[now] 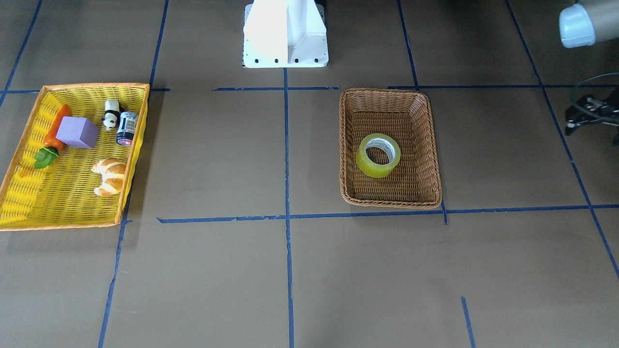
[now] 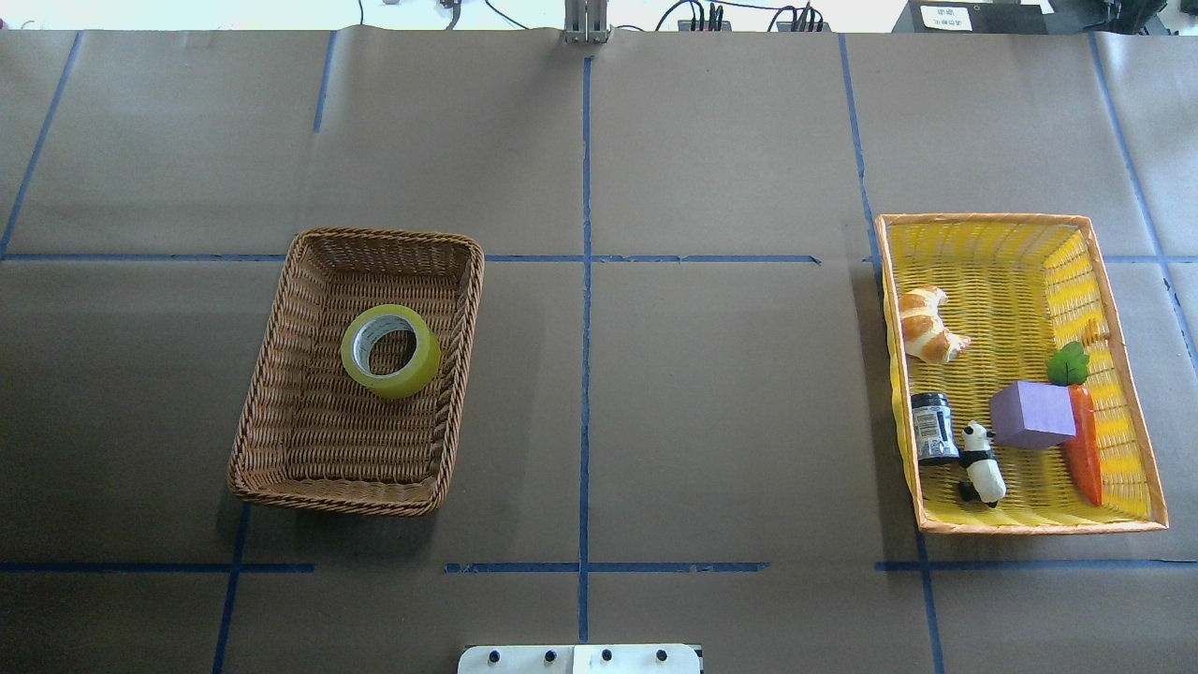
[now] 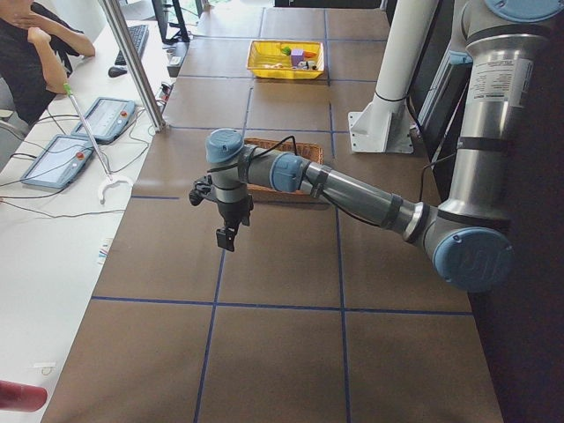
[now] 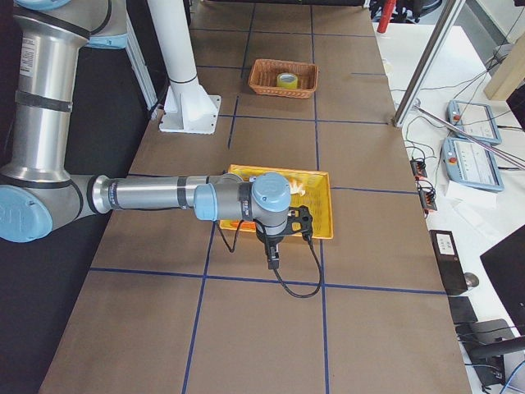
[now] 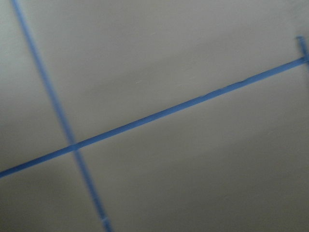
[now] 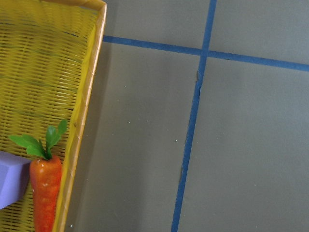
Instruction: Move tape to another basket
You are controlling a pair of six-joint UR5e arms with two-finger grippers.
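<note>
Plainly, the left pincer (image 3: pixel 227 236) and right pincer (image 4: pixel 273 259) hang empty above the surface (image 2: pixel 702 421) (how far either is spread, I cannot tell), both well apart from the tape (image 2: pixel 390 350) lying in the brown basket (image 2: pixel 271 374).

We see a brown paper-covered counter (image 2: pixel 711 412) crossed by blue tape lines (image 2: pixel 585 374). On it sits a yellow tray (image 2: pixel 1011 271) with an orange rim. A croissant (image 2: pixel 927 326) lies against the tray's wall nearest the counter's middle, apart from the other items. Along that same wall a dark labelled can (image 2: pixel 933 428) lies on its side, with a panda figure (image 2: pixel 981 463) just beside it. A purple block (image 2: pixel 1031 415) rests against a carrot (image 2: pixel 1086 445), which lies along the opposite wall. A person (image 3: pixel 35 44) sits at a white side desk by two tablets (image 3: pixel 101 119).
</note>
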